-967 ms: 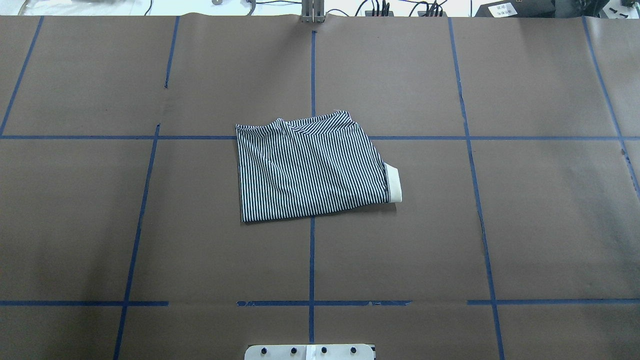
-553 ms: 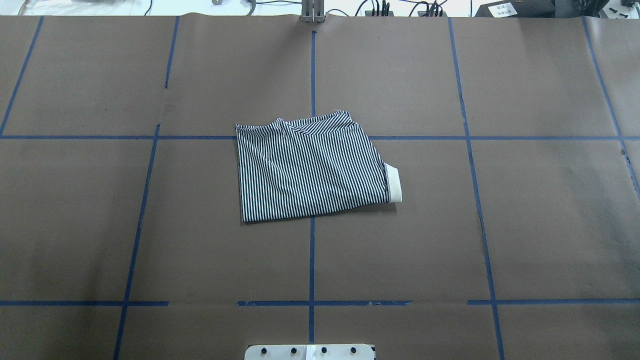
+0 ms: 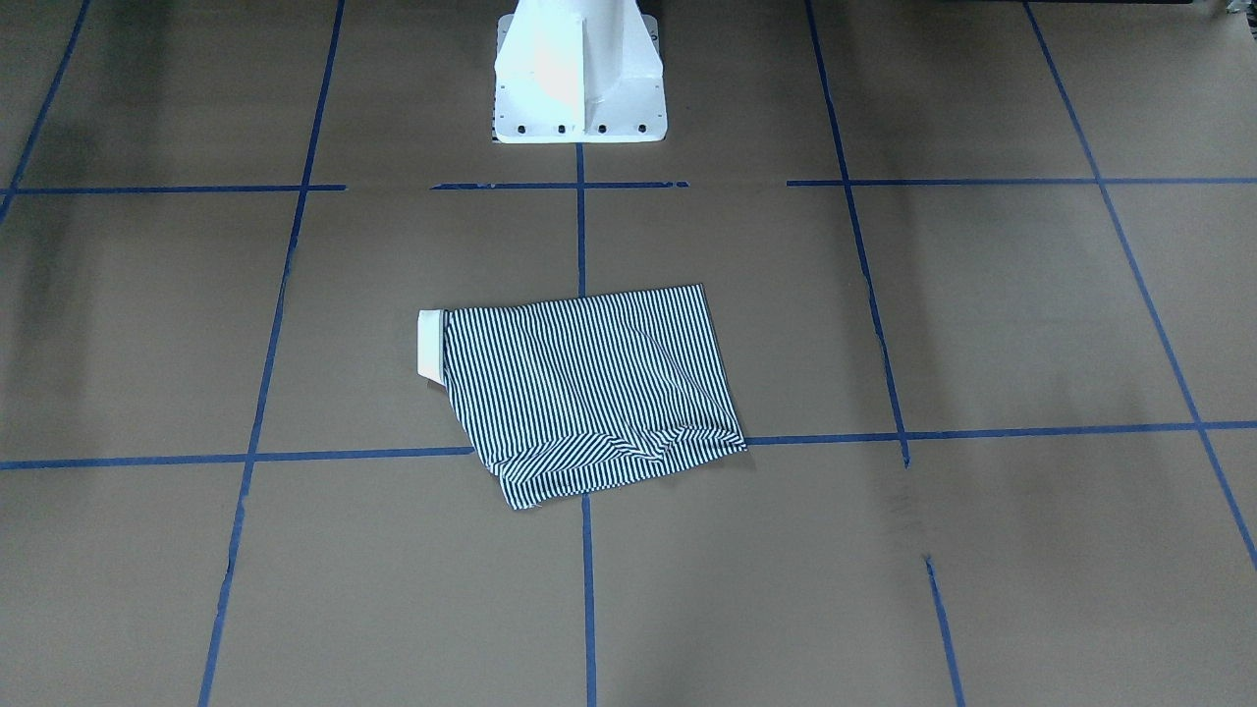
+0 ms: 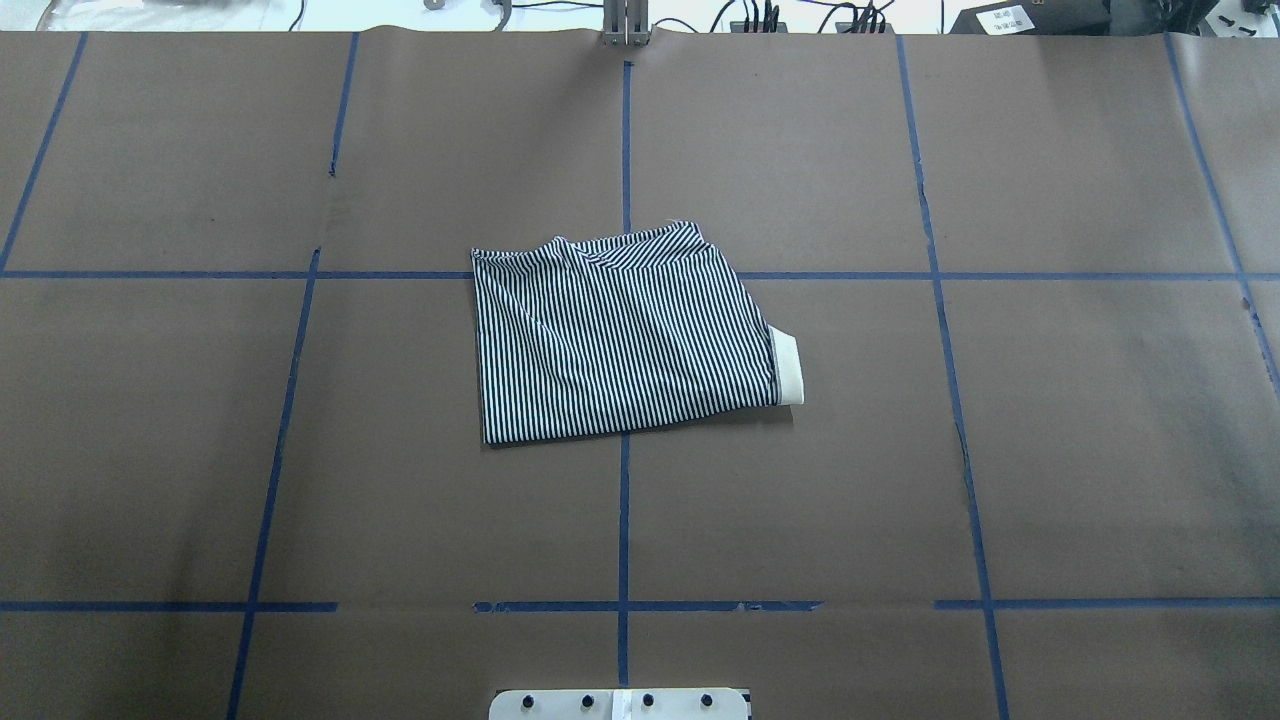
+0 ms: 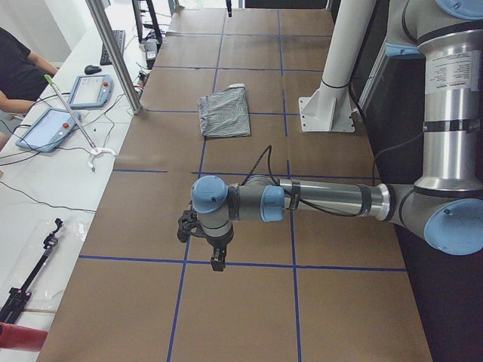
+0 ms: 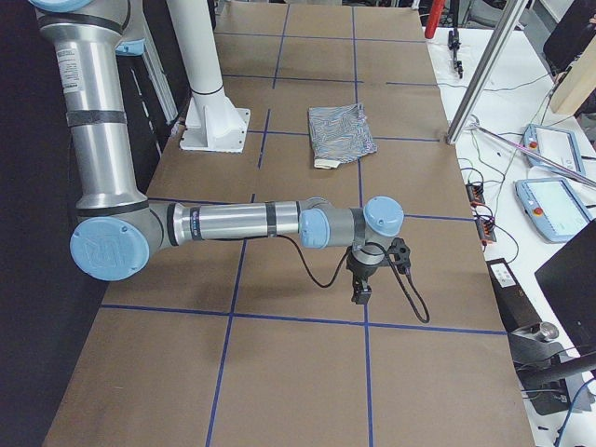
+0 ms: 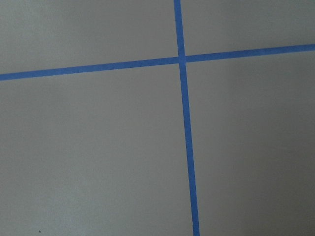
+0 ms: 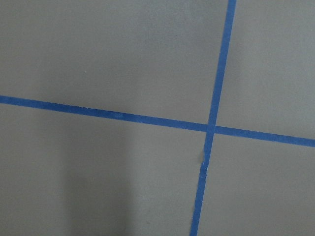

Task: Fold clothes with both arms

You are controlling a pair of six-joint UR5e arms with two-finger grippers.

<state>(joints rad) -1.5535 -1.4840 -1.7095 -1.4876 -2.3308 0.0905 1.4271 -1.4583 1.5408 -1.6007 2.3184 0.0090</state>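
The clothes are one navy-and-white striped shirt [image 4: 625, 340], folded into a compact rectangle and lying flat mid-table, with a cream band poking out at its right edge [image 4: 788, 370]. The same shirt [image 3: 584, 388] has nothing touching it in the front-facing view. Both arms are stretched low over the table's ends, far from the shirt. The left gripper [image 5: 215, 260] and right gripper [image 6: 361, 293] point down over bare brown paper and appear only in the side views, so I cannot tell whether they are open or shut. Both wrist views show only paper and blue tape.
The white pedestal base [image 3: 577, 74] stands at the robot's edge of the table. Blue tape lines [image 4: 624, 520] grid the brown paper. A side bench holds teach pendants [image 5: 47, 128], cables and a metal post [image 5: 113, 53]. A seated person [image 5: 19, 72] is at that bench.
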